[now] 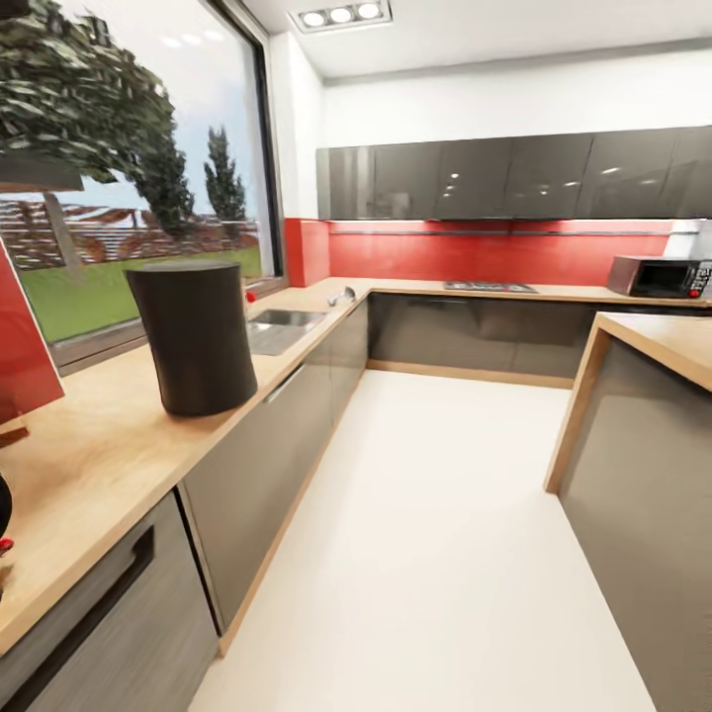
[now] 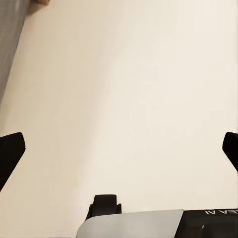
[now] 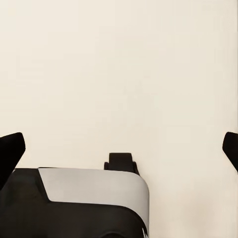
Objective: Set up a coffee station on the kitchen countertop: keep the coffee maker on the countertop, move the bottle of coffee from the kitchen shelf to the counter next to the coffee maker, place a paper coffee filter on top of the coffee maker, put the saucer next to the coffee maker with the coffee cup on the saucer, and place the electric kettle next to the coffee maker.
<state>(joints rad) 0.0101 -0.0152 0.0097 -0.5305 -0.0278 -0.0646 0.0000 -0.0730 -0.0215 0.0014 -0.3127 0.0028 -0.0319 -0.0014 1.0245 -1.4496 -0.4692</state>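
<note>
— Wood-grain tabletop (image 1: 109, 445) runs along the left wall on grey cabinet fronts (image 1: 267, 465), turns the corner and carries on under the red backsplash (image 1: 494, 252). How many things do you count on it?

— One dark, rounded cylinder (image 1: 196, 336) standing upright near the front edge, one steel sink (image 1: 279, 328) with one tap (image 1: 341, 295) beyond it, one hob (image 1: 489, 287) on the far run and one microwave (image 1: 661, 277) at the far right. At the left edge a sliver of something dark with a small red spot (image 1: 4, 524) pokes in; I cannot tell what it is.

— And the room?

— One big window (image 1: 129, 198) on the left with trees and grass outside, a row of glossy grey wall cupboards (image 1: 514, 176), one ceiling fitting with three spots (image 1: 341, 15), a pale cream floor (image 1: 445, 534) and a second wood-topped unit (image 1: 653, 346) on the right.

— The arms?

— Left gripper (image 2: 119, 148) hangs over the bare floor, jaws spread wide with nothing between them, the tips at opposite edges of the wrist view. Right gripper (image 3: 119, 146) is the same: jaws spread, empty, floor beneath, with part of the robot's grey and black body (image 3: 89, 198) showing
</note>
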